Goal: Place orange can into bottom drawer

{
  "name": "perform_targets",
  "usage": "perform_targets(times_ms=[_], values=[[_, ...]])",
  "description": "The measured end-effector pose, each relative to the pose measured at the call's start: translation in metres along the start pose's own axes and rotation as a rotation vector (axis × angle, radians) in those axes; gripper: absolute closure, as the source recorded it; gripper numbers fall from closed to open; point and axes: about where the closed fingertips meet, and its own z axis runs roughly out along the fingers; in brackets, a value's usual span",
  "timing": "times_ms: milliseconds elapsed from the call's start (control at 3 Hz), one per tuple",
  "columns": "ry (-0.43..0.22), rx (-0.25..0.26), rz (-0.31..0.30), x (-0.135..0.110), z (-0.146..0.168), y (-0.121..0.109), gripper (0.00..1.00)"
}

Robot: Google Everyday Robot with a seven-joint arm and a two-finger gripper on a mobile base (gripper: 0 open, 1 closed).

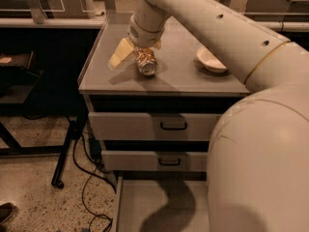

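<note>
The orange can (146, 62) lies on its side on the grey cabinet top (178, 79), one silver end towards me. My gripper (137, 57) is a little above the cabinet top at the can, open. One pale yellow finger (120, 55) stands out to the can's left with a gap between them; the other finger is mostly hidden behind the can. The bottom drawer (145, 202) is pulled out below, a shallow grey tray with a bare floor, partly covered by my arm's shadow and by the arm itself at the right.
A cream round bowl (211, 59) sits on the cabinet top to the can's right. The two upper drawers (159, 127) are shut. My big white arm fills the right side. Cables and a black stand leg (67, 149) are on the floor at the left.
</note>
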Motion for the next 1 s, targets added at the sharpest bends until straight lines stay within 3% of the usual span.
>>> perform_targets(times_ms=[667,1000], values=[[0.007,0.012,0.043,-0.007,0.026,-0.026,0.00],[0.007,0.012,0.043,-0.007,0.026,-0.026,0.00]])
